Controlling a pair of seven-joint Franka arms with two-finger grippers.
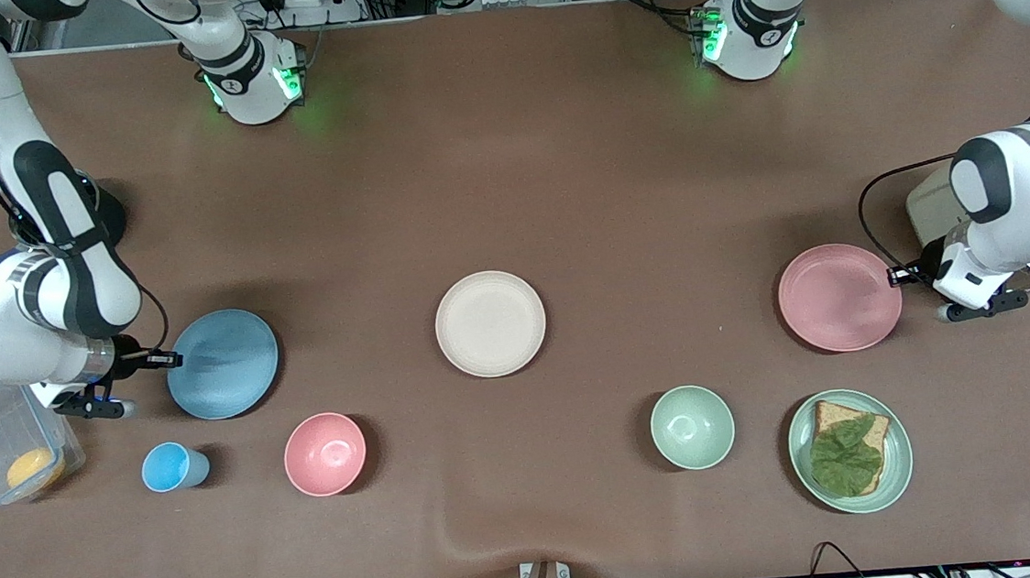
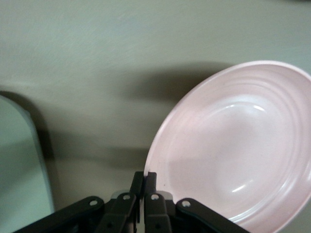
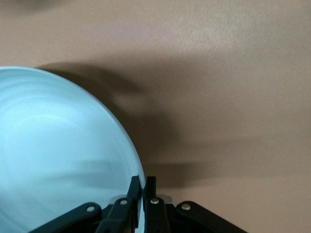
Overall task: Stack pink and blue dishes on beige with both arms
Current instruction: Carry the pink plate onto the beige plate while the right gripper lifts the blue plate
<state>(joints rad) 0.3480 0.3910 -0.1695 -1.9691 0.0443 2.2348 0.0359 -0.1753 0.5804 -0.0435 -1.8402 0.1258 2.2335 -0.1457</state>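
Brown table (image 1: pixel 507 188), left gripper (image 1: pixel 902 276) pinching pink plate (image 1: pixel 839 296) rim, right gripper (image 1: pixel 164 359) pinching blue plate (image 1: pixel 222 363) rim

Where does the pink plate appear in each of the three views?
Front view: the pink plate lies toward the left arm's end of the table, its rim pinched by the left gripper.
Left wrist view: it fills the right side.
Right wrist view: not in it.
Shared landmark: the left gripper.

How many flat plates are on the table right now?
4: blue plate at the right arm's end, beige plate mid-table, pink plate at the left arm's end, green plate with bread nearer the camera than pink.
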